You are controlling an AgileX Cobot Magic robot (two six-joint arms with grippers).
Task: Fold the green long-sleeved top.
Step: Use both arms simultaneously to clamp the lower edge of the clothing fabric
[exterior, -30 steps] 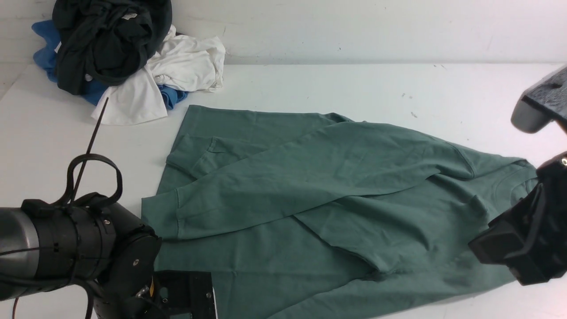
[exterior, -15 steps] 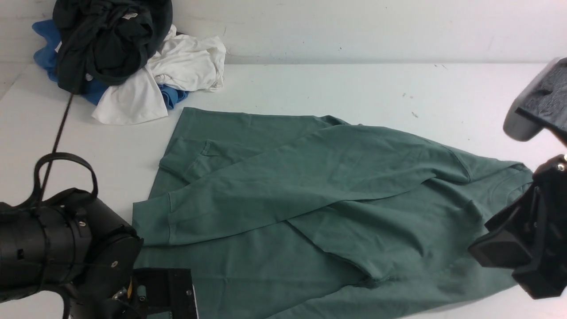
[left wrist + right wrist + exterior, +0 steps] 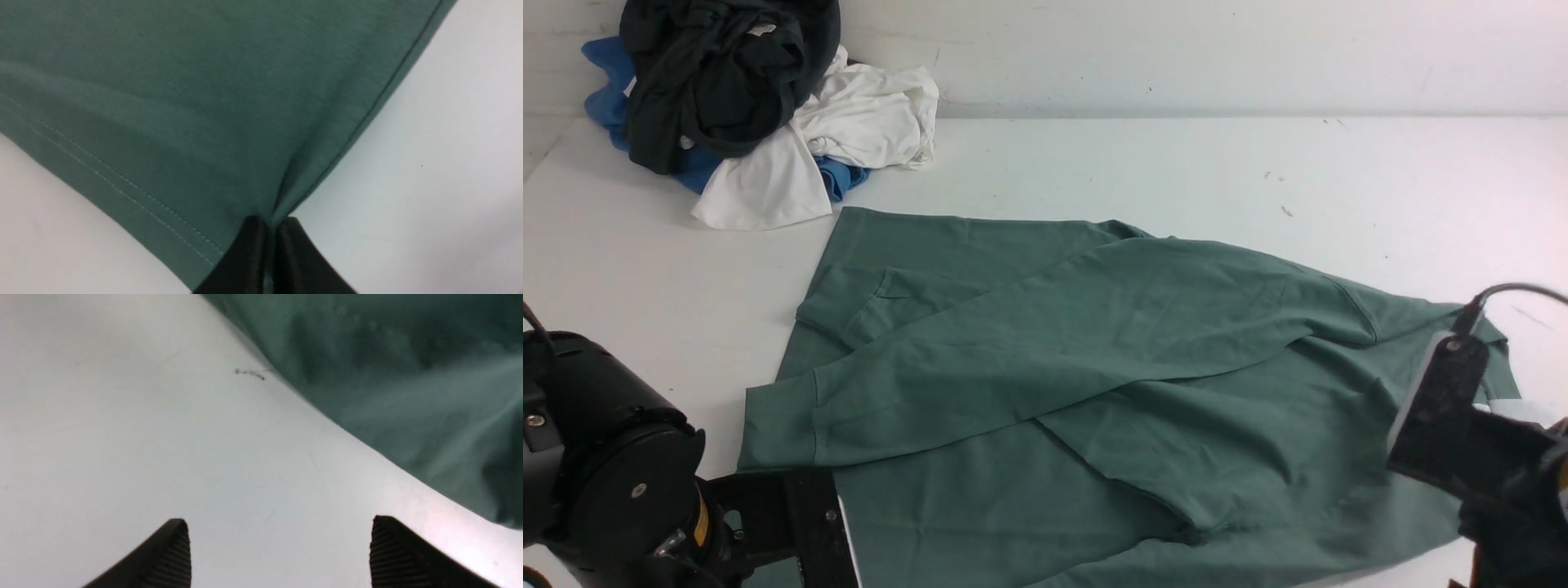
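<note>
At the left gripper (image 3: 271, 223), black fingers (image 3: 249, 253) clenched on the near hem corner of the green long-sleeved top (image 3: 1094, 359), right where the double-stitched hem (image 3: 94, 175) meets the side edge. Cloth puckered into a small ridge at the pinch. At the right gripper (image 3: 280, 543), ribbed fingertips (image 3: 175, 555) spread wide and grasping nothing, poised over the bare white table (image 3: 1176, 155), with the top's rumpled edge just beyond them. Outward from there: top spread across the middle of the table, long axis running left to right, hem toward the left arm, collar end toward the right arm, sleeves laid across the body. Likely next: right gripper closing on the collar end, while the left stays near the hem and then opens again. Right arm nearer the shoulder end, though not yet holding it. Soft, matte knit, limp, probably prone to dragging and wrinkling if lifted by one corner alone. Far back on the left, well apart, a heap of dark, white and blue clothes (image 3: 752, 106).
</note>
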